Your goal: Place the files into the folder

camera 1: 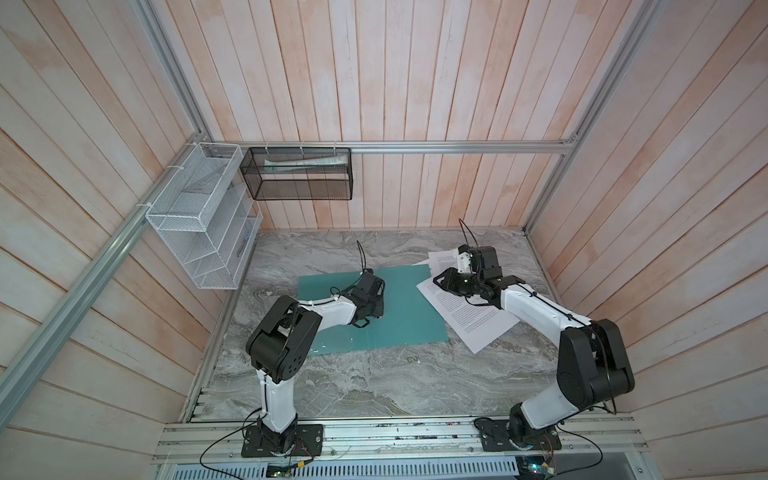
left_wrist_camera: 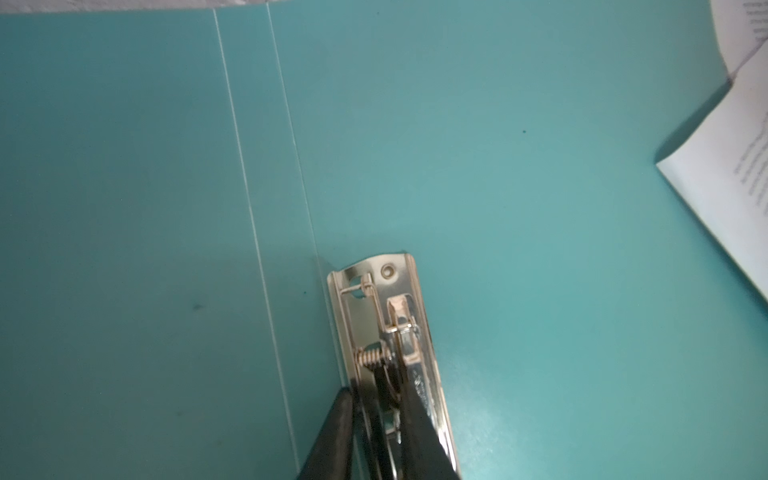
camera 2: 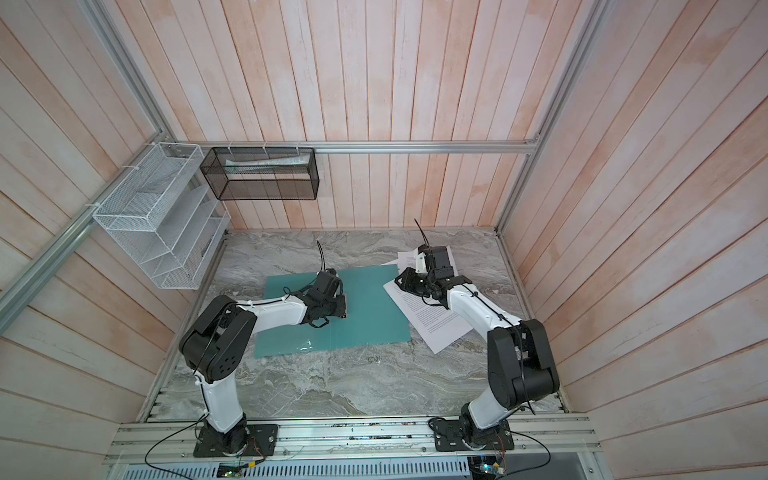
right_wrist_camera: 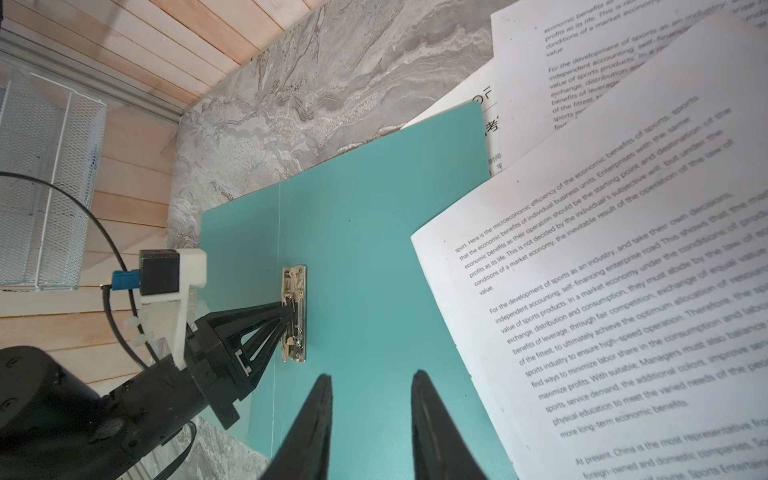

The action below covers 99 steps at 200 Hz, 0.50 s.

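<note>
Left gripper [right_wrist_camera: 289, 309] is pinched almost closed on the lever of the silver metal clip [left_wrist_camera: 376, 268]. The clip sits beside the spine of the thin teal card folder [camera 1: 407, 307], which lies open flat on the grey marble table [camera 1: 374, 386]. The clip's long axis runs along the spine, near to far.

Right gripper [right_wrist_camera: 370, 378] hovers over the folder's right leaf, jaws apart, holding nothing. The white printed paper files [camera 1: 469, 316] lie fanned just right of it, overlapping the folder's right edge. The top sheet's long axis is skewed, far-left to near-right.

The right arm is nearer. I judge the sheets need squaring to the spine.
</note>
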Available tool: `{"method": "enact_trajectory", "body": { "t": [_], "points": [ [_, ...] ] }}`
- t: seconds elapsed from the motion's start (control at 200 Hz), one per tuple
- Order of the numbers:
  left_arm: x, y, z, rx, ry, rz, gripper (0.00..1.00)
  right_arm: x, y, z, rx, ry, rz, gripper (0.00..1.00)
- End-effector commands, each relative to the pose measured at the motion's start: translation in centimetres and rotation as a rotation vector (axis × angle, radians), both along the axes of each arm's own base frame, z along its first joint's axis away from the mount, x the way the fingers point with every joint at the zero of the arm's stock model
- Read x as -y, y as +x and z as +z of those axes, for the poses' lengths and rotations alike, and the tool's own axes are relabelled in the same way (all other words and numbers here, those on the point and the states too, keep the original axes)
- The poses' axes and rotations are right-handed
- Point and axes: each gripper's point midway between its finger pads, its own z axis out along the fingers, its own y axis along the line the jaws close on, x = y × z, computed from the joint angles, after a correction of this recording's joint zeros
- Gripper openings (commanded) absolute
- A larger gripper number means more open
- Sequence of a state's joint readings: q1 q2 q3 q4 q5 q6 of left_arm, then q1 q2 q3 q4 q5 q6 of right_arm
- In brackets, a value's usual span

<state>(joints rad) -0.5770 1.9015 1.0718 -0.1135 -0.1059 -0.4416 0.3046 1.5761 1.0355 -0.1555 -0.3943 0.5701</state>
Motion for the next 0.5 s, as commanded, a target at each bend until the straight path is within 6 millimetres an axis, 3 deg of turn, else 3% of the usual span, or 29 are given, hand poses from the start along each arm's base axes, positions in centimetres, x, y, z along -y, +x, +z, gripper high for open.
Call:
{"method": "enact_trajectory", "body": {
  "t": [0.0, 0.33, 0.36, 0.405, 0.49],
  "points": [
    [-1.3, -1.9, -1.6, -0.05, 0.063, -0.01, 0.2, 0.1, -0.6, 0.3, -0.002, 0.025, -0.004, 0.3],
    [-2.2, -3.3, -1.7, -0.064, 0.089, -0.002, 0.21, 0.4, -1.1, -0.6, -0.023, 0.025, -0.011, 0.3],
    [-2.2, -3.3, -1.5, -0.064, 0.09, 0.003, 0.28, 0.8, -1.0, -0.6, -0.021, 0.009, -0.015, 0.3],
    [-2.2, -3.1, -0.7, -0.051, 0.093, 0.012, 0.49, 1.8, -0.6, -0.4, -0.015, -0.012, -0.031, 0.33],
    [-2.0, -2.1, 2.0, -0.002, 0.078, 0.021, 0.77, 5.1, 0.7, 0.0, 0.012, -0.067, -0.105, 0.48]
  ]
}}
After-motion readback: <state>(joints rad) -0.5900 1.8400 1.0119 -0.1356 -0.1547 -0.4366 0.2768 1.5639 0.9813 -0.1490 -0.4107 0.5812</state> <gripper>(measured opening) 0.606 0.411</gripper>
